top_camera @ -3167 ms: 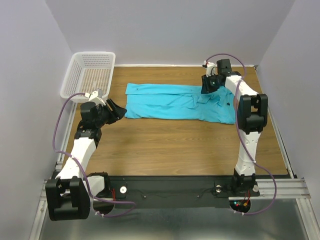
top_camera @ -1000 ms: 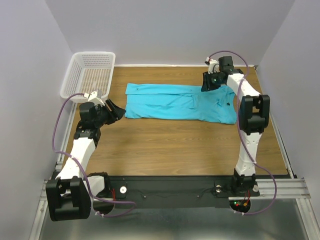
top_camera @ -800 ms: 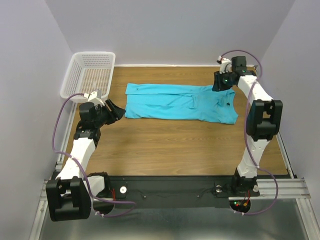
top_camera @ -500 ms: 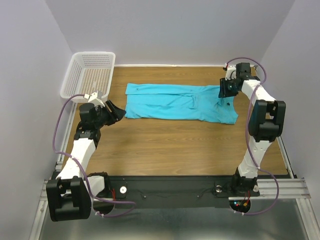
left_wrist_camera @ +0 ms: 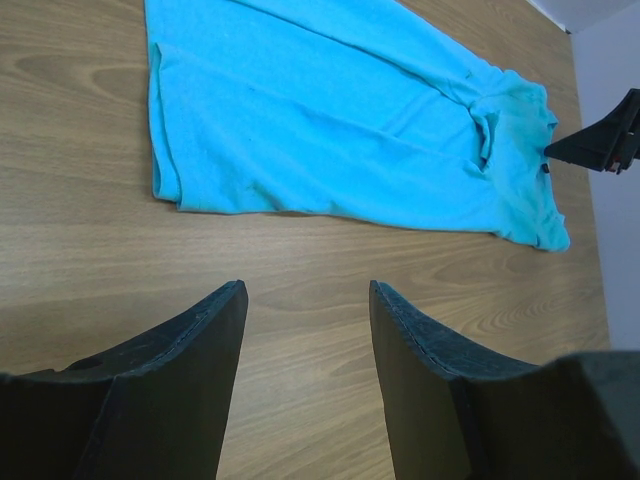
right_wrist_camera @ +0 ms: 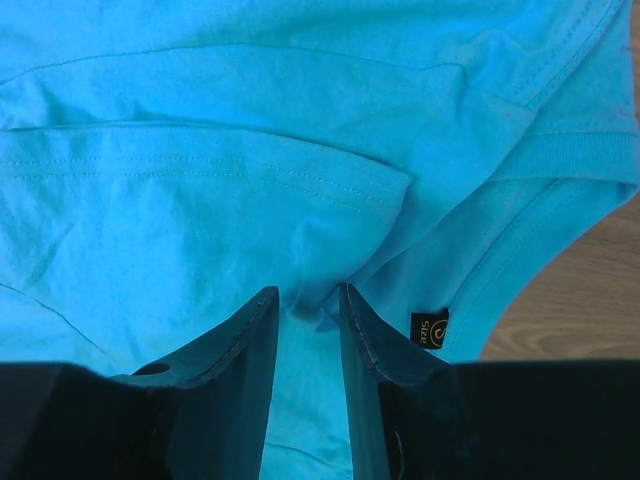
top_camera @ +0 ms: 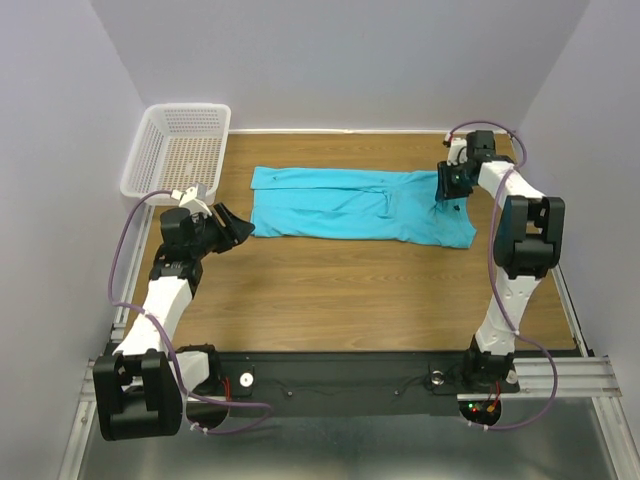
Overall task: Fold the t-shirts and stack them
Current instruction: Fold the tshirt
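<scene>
T-shirt (top_camera: 360, 205) lies flat on far half of counter (top_camera: 350, 290), folded lengthwise. Long axis runs left-right: neck end w/ dark size tag (right_wrist_camera: 430, 328) points right, hem left. Right fingers (right_wrist_camera: 250, 340) nearly closed at neck end, tips down on cloth, pinching a small pucker btwn them. Left fingers (left_wrist_camera: 200, 340) spread wide, empty, over bare wood just near-left of hem, not touching t-shirt. White basket (top_camera: 180, 150) sits at far-left corner.
</scene>
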`<state>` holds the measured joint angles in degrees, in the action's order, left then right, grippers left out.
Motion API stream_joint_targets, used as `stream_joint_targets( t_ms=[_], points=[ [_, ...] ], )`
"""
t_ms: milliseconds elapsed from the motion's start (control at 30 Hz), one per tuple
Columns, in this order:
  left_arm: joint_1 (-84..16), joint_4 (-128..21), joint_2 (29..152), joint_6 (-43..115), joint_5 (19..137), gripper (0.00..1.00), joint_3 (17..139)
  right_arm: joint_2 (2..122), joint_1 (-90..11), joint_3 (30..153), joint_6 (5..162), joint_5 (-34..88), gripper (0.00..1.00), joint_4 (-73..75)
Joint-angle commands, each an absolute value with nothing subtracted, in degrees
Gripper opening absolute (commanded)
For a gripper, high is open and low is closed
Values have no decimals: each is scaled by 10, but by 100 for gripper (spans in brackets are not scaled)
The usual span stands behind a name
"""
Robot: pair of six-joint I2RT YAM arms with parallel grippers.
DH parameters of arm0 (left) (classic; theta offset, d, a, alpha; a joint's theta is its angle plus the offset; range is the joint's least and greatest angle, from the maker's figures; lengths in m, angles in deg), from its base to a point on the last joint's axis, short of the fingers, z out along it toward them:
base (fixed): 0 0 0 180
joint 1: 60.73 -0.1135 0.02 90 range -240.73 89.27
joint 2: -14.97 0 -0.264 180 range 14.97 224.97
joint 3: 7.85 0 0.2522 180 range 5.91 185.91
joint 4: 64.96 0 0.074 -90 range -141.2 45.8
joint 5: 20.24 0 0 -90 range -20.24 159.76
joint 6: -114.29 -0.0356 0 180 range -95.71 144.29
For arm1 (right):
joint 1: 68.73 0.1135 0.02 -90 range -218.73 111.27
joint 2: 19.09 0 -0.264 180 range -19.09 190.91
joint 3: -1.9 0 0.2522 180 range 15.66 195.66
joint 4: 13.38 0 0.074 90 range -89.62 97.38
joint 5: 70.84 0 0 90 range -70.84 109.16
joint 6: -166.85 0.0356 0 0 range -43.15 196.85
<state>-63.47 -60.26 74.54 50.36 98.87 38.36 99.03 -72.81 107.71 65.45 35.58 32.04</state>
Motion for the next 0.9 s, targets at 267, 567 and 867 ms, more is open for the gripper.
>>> stream_joint_targets(
  t_ms=[267,567,867],
  points=[
    [-639,-631,743,507,1004,63,375,996,-726,1095,653,330,23,297],
    [-638,-633,752,505,1006,63,381,989,-726,1131,584,279,26,298],
    [-638,-632,753,505,1008,63,380,1023,-726,1183,549,260,31,296]
  ],
)
